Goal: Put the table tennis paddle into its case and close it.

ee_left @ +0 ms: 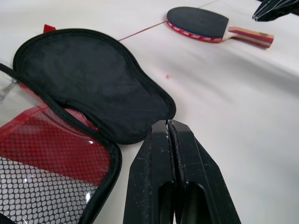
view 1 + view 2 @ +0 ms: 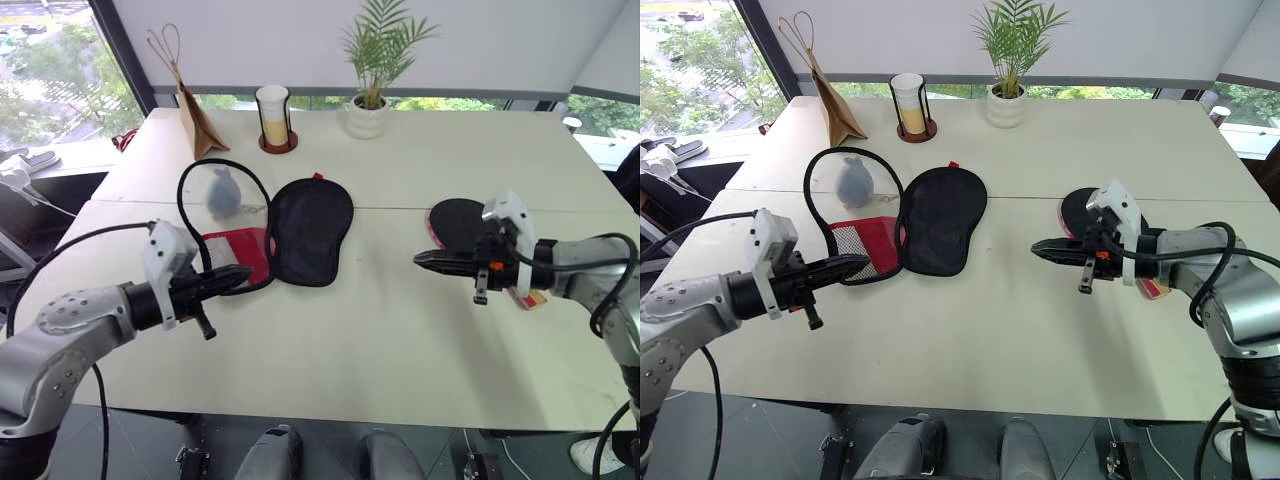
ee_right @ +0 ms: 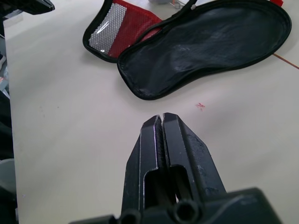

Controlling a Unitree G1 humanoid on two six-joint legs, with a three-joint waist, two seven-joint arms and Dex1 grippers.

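Above the table, both hands (fingers pressed together) empty.

Case black inside, red panel with white-dotted mesh, paddle black-faced, red-rimmed (handle pale wood, red-striped), charm grey-blue, table cream.

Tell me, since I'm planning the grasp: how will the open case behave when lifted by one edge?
The case lies flat and thin like soft fabric, so it will probably sag and fold. Its cord loop and plush charm would likely dangle and drag.
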